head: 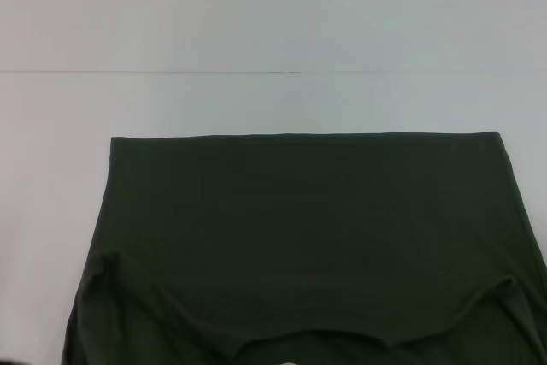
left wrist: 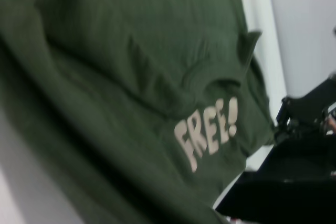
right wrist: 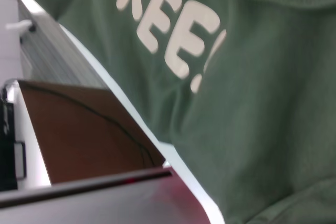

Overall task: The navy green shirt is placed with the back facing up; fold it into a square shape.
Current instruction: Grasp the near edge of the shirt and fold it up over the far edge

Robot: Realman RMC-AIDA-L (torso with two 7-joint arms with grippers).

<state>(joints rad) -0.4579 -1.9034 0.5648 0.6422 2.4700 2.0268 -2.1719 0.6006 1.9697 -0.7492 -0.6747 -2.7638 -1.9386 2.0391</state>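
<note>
A dark olive-green shirt (head: 299,237) lies spread on a white table (head: 256,100), folded partly over itself.

In the head view the shirt covers the near half of the table, its straight far edge running parallel to the table's far edge and its near part reaching the near edge. Both sleeves are turned in over the body near the near corners. The wrist views show pale "FREE!" lettering (left wrist: 206,134) on a part facing up close to the near edge — just past the curved fold. Neither gripper shows in the head view; whether either claw is apart or together cannot be told.
</note>
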